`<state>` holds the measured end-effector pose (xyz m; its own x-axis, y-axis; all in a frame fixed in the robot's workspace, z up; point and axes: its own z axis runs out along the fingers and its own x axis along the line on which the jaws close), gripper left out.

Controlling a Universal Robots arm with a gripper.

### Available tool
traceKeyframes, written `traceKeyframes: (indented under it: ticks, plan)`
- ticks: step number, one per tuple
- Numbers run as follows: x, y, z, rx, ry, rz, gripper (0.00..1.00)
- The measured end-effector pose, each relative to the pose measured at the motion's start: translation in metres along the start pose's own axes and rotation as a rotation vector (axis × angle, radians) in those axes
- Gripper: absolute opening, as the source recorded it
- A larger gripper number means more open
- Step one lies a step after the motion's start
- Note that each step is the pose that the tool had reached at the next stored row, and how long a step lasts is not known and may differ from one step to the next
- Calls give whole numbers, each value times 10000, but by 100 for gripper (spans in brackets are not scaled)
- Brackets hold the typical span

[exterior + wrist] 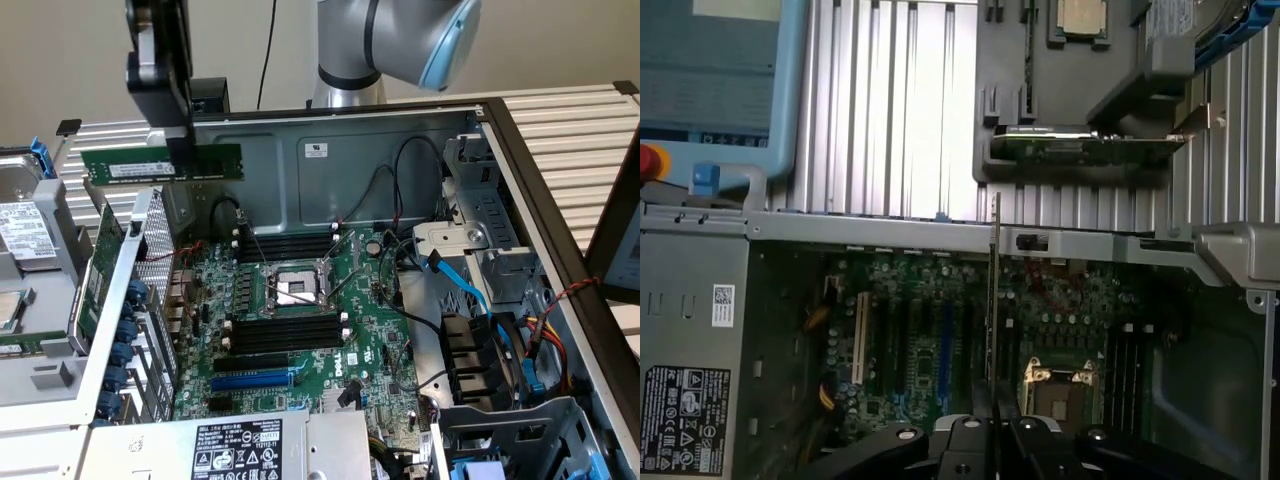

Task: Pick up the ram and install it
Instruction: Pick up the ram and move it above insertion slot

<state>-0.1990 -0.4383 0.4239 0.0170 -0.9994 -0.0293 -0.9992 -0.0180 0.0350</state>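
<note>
We see the open computer case [290,185] and, above its far wall, the ram [125,167]: a long, thin green stick with a white label, held level. The gripper [182,172] pinches it, jaws nearly together.

So from where I'm standing: the black gripper [181,150] has the ram [215,162], that long thin green circuit-board stick with a pale label, pinched around its middle. The stick is held level and on edge, up in the air over the exterior view's left end of the open grey metal computer case [520,150], clear of the green motherboard [370,340]. Down on the board, black memory slots [290,332] sit on either side of the silver CPU socket [295,288], with a long blue slot [250,380] nearer the camera. The case sits on a ribbed metal desk [580,130].
</note>
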Motion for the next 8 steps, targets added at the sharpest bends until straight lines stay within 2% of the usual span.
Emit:
traceKeyframes:
  ticks: [8]
  plan:
    - [2,-366,-6,0,-2,-6,13]
